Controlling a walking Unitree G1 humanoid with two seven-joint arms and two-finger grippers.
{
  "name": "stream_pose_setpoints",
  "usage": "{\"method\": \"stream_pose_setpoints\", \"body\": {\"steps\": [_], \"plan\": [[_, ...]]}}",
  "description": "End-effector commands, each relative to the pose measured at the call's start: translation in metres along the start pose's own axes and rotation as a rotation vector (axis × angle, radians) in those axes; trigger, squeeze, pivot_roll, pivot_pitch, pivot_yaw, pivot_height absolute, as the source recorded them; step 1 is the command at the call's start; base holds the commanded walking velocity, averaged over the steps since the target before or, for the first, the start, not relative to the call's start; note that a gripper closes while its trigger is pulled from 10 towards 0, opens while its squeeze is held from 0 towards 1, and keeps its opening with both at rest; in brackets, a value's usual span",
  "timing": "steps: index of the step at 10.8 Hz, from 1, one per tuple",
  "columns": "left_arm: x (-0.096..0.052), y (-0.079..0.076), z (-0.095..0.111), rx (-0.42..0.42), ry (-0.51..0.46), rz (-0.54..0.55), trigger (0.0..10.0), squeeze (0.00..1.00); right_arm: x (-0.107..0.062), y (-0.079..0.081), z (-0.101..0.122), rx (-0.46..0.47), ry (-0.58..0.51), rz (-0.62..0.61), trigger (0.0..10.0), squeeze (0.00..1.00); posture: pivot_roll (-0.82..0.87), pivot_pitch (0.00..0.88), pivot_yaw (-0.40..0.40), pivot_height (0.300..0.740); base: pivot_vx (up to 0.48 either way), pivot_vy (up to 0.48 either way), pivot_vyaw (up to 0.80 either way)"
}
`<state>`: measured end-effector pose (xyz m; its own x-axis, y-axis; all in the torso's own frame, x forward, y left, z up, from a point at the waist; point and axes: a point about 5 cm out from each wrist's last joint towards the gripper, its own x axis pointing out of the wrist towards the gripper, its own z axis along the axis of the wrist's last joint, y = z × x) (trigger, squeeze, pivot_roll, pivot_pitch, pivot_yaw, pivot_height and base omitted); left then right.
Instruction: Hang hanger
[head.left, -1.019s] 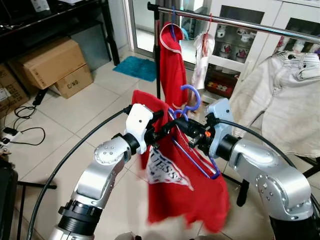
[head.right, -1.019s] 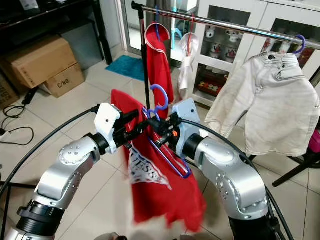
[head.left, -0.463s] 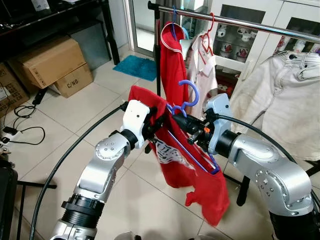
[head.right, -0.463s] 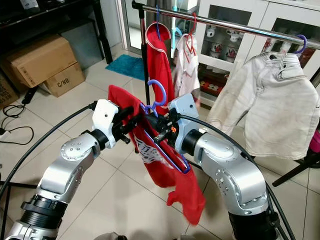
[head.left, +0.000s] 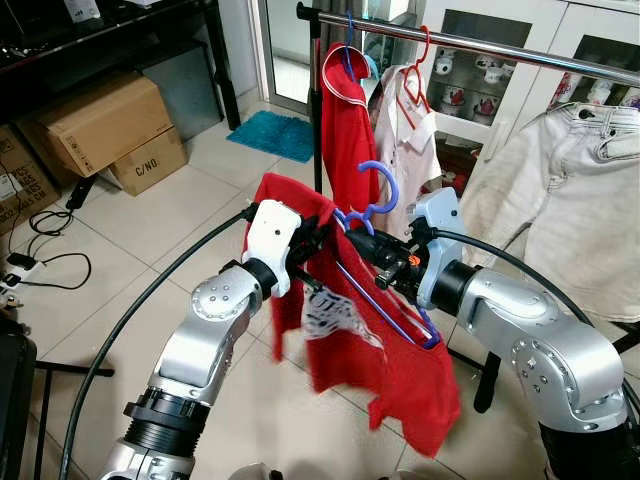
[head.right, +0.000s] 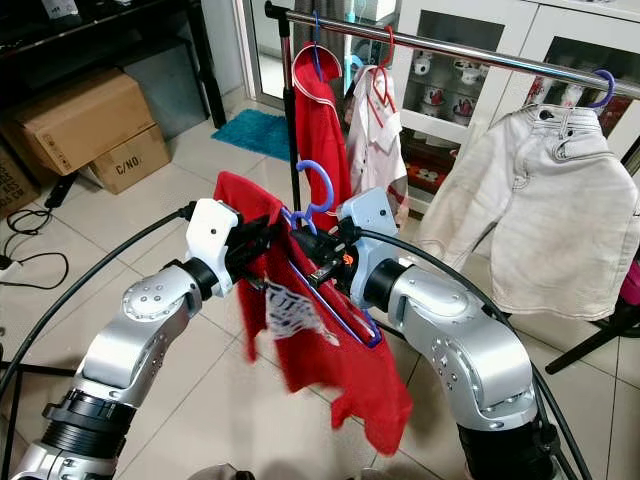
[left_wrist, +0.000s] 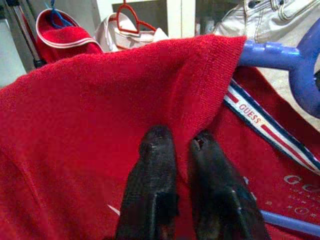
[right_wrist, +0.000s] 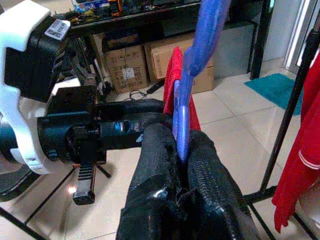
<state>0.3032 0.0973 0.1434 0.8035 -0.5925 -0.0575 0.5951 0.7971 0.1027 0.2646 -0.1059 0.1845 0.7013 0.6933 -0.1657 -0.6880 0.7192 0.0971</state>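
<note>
A purple-blue hanger (head.left: 378, 193) is held chest-high in front of me, hook up, with a red printed shirt (head.left: 385, 365) draped over it and trailing down. My right gripper (right_wrist: 181, 146) is shut on the hanger's neck just under the hook. My left gripper (left_wrist: 182, 142) is shut on a fold of the red shirt at its shoulder, beside the hanger arm (left_wrist: 272, 54). The two grippers (head.left: 345, 243) meet almost tip to tip. The metal clothes rail (head.left: 480, 45) runs behind and above them.
On the rail hang a red polo (head.left: 347, 130), a white shirt on a red hanger (head.left: 415, 135) and a pair of pale jeans (head.left: 570, 200). The rack's black upright (head.left: 316, 120) stands just behind the grippers. Cardboard boxes (head.left: 100, 125), floor cables (head.left: 40, 250) and a teal mat (head.left: 275, 135) lie to the left.
Both grippers stayed at about the same height with the hanger. The red shirt's loose lower part swung up to the right, then dropped back down. The white shirt on the rail swung into fuller view.
</note>
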Motion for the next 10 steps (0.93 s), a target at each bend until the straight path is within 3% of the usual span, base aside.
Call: {"method": "stream_pose_setpoints", "body": {"steps": [1, 6, 8, 10], "plan": [[0.0, 0.002, 0.002, 0.016, -0.005, -0.001, 0.0, 0.0, -0.001, -0.001, 0.007, -0.004, -0.025, 0.001, 0.0, 0.0, -0.17, 0.028, 0.052, 0.74, 0.0, 0.0, 0.0], [-0.002, 0.006, 0.001, -0.002, -0.006, 0.008, 0.0, 0.0, -0.001, -0.001, 0.007, -0.005, -0.026, -0.001, 0.0, 0.0, -0.17, 0.015, 0.053, 0.74, 0.0, 0.0, 0.0], [-0.006, 0.002, 0.009, -0.018, -0.034, -0.047, 0.0, 0.0, -0.002, -0.007, -0.001, -0.032, 0.03, -0.046, 0.0, 0.0, -0.17, 0.006, 0.051, 0.74, 0.0, 0.0, 0.0], [-0.017, -0.003, 0.028, 0.01, -0.07, -0.148, 0.0, 0.0, -0.009, -0.026, -0.022, -0.089, 0.156, -0.122, 0.0, 0.0, -0.17, 0.004, 0.046, 0.74, 0.0, 0.0, 0.0]]}}
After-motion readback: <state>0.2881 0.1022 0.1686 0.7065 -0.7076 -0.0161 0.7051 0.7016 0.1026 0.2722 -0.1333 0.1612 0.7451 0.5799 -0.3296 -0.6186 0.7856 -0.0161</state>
